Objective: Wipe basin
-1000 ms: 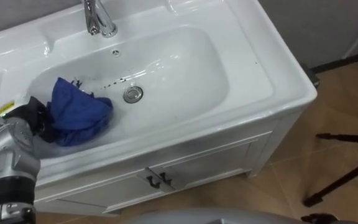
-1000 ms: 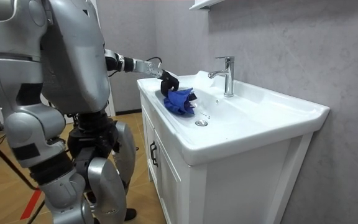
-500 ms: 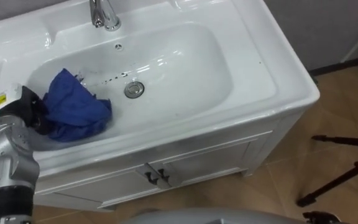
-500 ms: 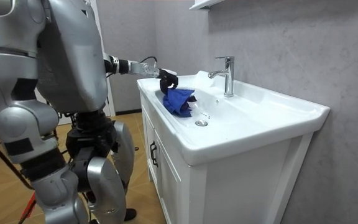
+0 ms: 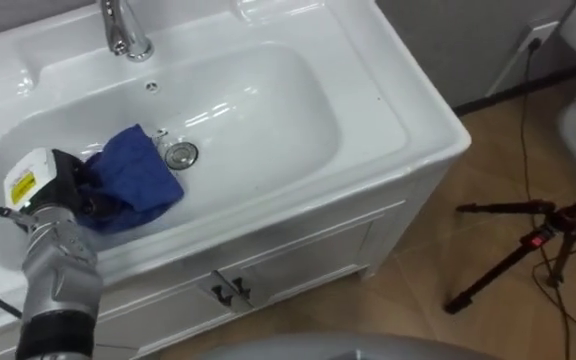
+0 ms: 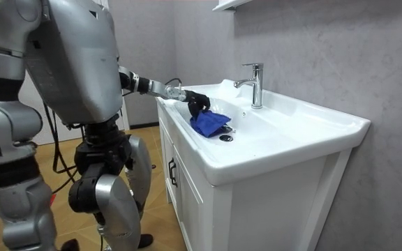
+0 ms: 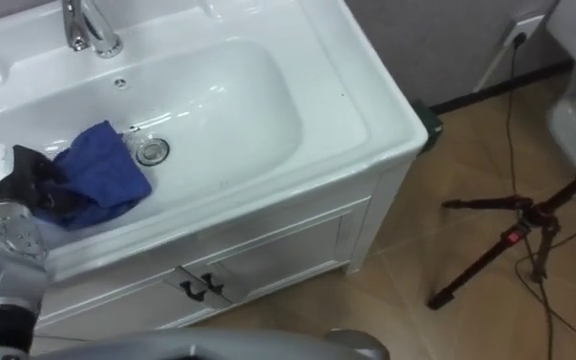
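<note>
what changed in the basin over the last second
The left hand, still gripping the blue cloth, dragged it across the basin floor toward the drain, which it now borders. The tap and drain stayed put; the head camera shifted.

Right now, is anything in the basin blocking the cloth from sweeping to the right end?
Nothing visible does. The left hand grips the blue cloth beside the drain, which sits low; the basin beyond is bare. The faucet stands behind.
</note>
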Robot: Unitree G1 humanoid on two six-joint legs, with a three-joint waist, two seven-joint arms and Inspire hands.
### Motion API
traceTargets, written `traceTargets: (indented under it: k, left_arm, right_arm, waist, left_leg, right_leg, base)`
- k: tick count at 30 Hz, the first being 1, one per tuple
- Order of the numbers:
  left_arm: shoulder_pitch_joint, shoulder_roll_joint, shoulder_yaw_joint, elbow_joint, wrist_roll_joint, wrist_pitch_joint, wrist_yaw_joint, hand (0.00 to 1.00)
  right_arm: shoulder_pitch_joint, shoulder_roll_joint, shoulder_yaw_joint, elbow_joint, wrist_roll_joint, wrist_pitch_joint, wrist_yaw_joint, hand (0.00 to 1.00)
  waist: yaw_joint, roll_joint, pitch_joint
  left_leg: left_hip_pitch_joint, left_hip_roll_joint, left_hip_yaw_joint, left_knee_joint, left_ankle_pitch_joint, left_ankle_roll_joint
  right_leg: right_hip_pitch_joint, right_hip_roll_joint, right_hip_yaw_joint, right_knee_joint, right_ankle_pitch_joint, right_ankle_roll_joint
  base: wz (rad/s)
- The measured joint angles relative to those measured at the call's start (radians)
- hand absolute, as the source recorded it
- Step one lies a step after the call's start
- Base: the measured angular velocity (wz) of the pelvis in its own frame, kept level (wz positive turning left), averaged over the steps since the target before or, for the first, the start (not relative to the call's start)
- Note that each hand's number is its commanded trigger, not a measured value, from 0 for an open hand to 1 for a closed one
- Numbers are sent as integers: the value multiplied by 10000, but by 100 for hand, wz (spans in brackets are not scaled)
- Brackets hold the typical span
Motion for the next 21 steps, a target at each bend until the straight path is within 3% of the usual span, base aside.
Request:
traceTargets:
  k: [2, 10, 21]
  left_arm:
    - [-623, -1, -76, 795, -315, -66, 391, 100]
    - [-1542, -56, -511, 2064, -1170, -146, 1275, 100]
    - [-2692, 88, -1002, 3175, -1979, -267, 1702, 100]
  right_arm:
    - [112, 80, 257, -15, 150, 15, -1, 0]
    - [-144, 376, 343, -212, 183, 106, -44, 0]
    - [-520, 381, 733, -387, 217, 217, -165, 0]
  waist:
    - [-69, -20, 27]
    - [-549, 25, 68]
    - [-595, -10, 78]
  left_leg:
    - [-42, 13, 298, -7, -1, 0]
    - [-51, -32, 792, -107, -12, 11]
    - [-559, -19, 855, 4, -35, 46]
  right_leg:
    - [-93, 17, 217, 72, 87, 20]
    - [-539, 28, 760, 290, 246, 119]
    - [-1230, 125, 1094, 421, 455, 166]
  base:
    - [-28]
    - [-23]
    - [-5]
